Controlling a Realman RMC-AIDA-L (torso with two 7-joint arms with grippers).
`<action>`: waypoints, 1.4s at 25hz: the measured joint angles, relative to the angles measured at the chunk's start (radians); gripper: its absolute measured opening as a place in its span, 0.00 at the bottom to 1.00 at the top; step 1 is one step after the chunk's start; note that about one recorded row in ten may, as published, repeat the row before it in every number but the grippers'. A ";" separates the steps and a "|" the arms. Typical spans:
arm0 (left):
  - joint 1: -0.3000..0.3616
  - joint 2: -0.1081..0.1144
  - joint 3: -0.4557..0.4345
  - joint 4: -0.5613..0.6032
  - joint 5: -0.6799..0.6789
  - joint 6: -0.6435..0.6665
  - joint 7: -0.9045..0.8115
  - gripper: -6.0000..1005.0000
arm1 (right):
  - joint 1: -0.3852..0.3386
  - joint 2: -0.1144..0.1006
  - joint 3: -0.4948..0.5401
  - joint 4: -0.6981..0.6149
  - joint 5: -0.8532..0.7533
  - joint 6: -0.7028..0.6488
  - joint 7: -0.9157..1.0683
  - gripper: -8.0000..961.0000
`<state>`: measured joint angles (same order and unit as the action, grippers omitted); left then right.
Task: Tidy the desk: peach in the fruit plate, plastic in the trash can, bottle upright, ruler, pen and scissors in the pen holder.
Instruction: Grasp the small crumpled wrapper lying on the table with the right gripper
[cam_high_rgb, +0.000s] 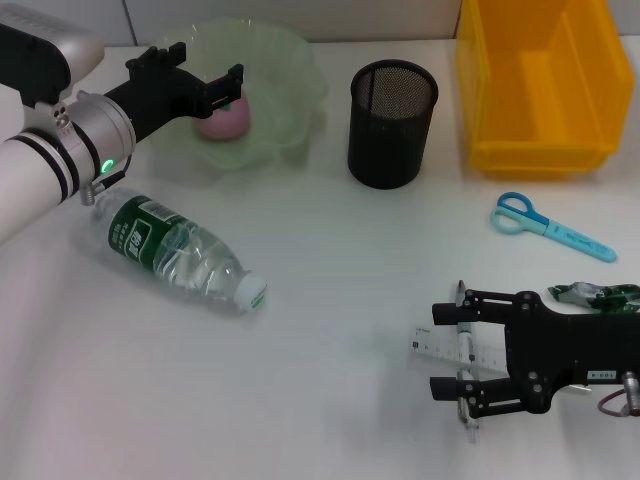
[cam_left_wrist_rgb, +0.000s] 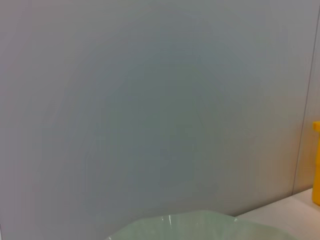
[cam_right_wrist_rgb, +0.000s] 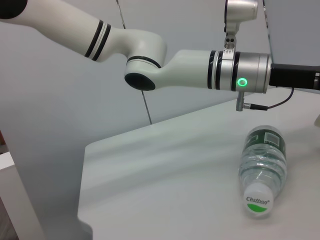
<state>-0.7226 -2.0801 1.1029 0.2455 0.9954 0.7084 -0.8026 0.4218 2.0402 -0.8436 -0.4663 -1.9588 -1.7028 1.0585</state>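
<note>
White desk (cam_high_rgb: 330, 300), grey wall behind. Left gripper (cam_high_rgb: 191, 78) hangs over the pale green scalloped fruit plate (cam_high_rgb: 290, 60), fingers spread, pink peach (cam_high_rgb: 222, 120) in the plate just beneath. Clear plastic bottle with green label (cam_high_rgb: 175, 250) lies on its side. Right gripper (cam_high_rgb: 445, 350) hovers, fingers apart, above the transparent ruler (cam_high_rgb: 450, 347) and pen (cam_high_rgb: 464, 340).

White screw cap (cam_right_wrist_rgb: 258, 202) of the clear plastic water bottle with green label (cam_right_wrist_rgb: 262, 162), lying on its side on the desk: green print reads "Cestbon". Label text on the bottle body not legible. Markings on the clear plastic ruler (cam_high_rgb: 455, 350) unreadable.
</note>
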 joint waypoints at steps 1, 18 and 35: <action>0.000 0.000 0.000 0.000 0.000 0.000 0.000 0.83 | 0.000 0.000 0.000 0.000 0.000 0.000 0.000 0.87; 0.078 0.015 0.011 0.058 0.010 0.305 -0.228 0.85 | 0.004 -0.001 0.000 -0.002 0.000 0.002 0.000 0.87; 0.280 0.065 0.030 0.197 0.290 0.896 -0.370 0.85 | 0.007 -0.011 0.002 -0.008 0.000 -0.010 0.002 0.87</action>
<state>-0.4430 -2.0148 1.1329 0.4422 1.2852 1.6039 -1.1725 0.4283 2.0294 -0.8413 -0.4741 -1.9588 -1.7131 1.0606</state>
